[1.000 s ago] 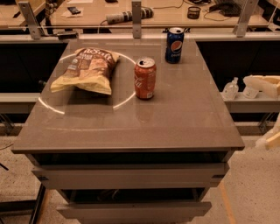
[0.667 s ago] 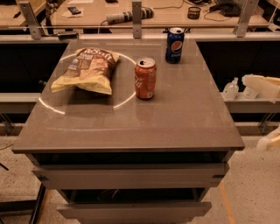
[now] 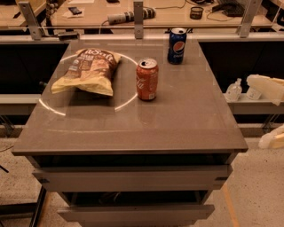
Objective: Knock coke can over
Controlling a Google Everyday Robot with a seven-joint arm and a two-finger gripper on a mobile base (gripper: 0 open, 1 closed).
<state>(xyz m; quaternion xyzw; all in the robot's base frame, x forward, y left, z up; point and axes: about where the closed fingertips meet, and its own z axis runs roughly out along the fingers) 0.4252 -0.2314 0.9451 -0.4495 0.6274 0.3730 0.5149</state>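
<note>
The coke can (image 3: 147, 80) stands upright near the middle of the grey table (image 3: 177, 128), red-orange with white script and a silver top. My gripper (image 3: 265, 86) shows as a pale shape at the right edge of the view. It is off the table's right side, well apart from the can and at about the same depth.
A blue Pepsi can (image 3: 176, 45) stands upright at the back, behind and right of the coke can. A yellow-brown chip bag (image 3: 88, 72) lies left of the coke can. Another pale arm part (image 3: 273, 137) is at the lower right. A cluttered bench (image 3: 133, 13) runs behind the table.
</note>
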